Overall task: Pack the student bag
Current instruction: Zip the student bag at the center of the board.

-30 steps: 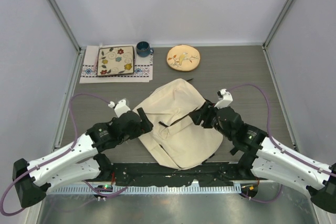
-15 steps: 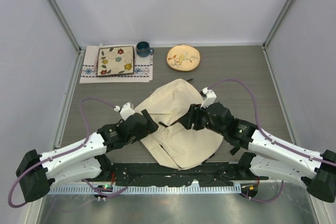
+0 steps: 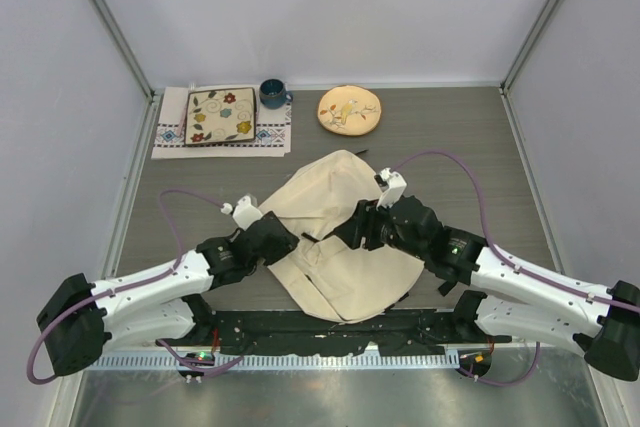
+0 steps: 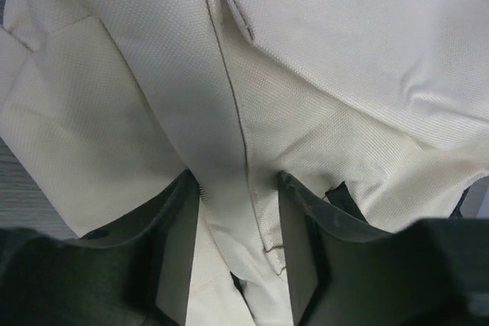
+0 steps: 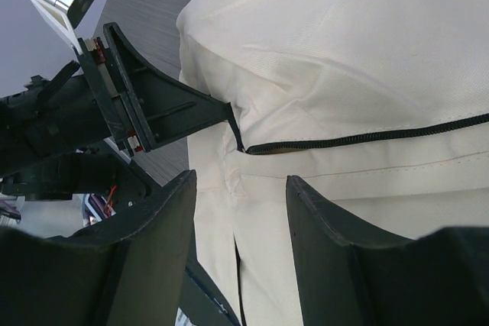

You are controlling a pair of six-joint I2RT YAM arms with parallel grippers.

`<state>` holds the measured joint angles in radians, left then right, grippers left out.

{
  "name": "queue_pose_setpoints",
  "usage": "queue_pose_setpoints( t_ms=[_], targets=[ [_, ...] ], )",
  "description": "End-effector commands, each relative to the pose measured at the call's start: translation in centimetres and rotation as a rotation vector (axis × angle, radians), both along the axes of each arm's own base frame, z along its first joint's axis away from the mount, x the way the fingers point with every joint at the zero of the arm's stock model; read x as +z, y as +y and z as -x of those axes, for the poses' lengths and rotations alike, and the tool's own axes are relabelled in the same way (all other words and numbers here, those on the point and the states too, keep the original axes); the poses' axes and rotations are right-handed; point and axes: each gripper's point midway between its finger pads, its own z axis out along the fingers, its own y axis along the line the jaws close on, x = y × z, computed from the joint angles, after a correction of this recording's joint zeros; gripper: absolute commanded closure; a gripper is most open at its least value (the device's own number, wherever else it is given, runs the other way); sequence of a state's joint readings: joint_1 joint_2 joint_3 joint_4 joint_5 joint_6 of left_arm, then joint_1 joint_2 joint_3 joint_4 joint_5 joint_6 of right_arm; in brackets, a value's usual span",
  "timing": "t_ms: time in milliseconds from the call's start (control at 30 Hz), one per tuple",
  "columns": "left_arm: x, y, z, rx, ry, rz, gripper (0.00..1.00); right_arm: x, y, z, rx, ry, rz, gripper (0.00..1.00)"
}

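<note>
The student bag (image 3: 340, 247) was found laid on the table (image 3: 480, 147). A round plate (image 3: 349, 110) was set behind it. Behind and to its left were noted a mug (image 3: 272, 94) and a square plate (image 3: 220, 115), the latter laid on a cloth (image 3: 168, 139).

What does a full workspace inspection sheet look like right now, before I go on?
Surface: grey wood-grain table.
Job's things: student bag lies slumped at centre.
Clutter: square floral plate on a cloth mat, blue mug, round plate, all along the far edge.
Hands: right hand has fingers apart above the bag; left hand has fingers apart around bag fabric, grip unclear.
Cables: purple cables loop from both arms.
Surroundings: white walls, metal frame posts.
</note>
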<state>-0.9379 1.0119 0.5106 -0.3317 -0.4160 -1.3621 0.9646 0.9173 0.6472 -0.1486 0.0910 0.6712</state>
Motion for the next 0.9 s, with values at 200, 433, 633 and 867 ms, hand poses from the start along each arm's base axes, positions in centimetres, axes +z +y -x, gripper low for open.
queue_pose_setpoints(
  t_ms=[200,433,633,867],
  targets=[
    [2.2,0.9,-2.4,0.078,-0.124,0.006,0.82,1.6,1.3,-0.2,0.024,-0.041,-0.041,0.45],
    [4.3,1.7,-2.8,0.044,-0.161,-0.057,1.0,2.3,2.7,-0.2,0.062,-0.079,0.014,0.45],
    [6.2,2.2,-2.8,-0.101,-0.166,-0.194,1.0,1.8,5.7,0.0,0.123,-0.222,0.264,0.45],
    [7.6,2.4,-3.2,-0.169,-0.162,-0.215,1.0,0.5,8.1,-1.0,0.123,-0.259,0.35,0.46]
  ],
)
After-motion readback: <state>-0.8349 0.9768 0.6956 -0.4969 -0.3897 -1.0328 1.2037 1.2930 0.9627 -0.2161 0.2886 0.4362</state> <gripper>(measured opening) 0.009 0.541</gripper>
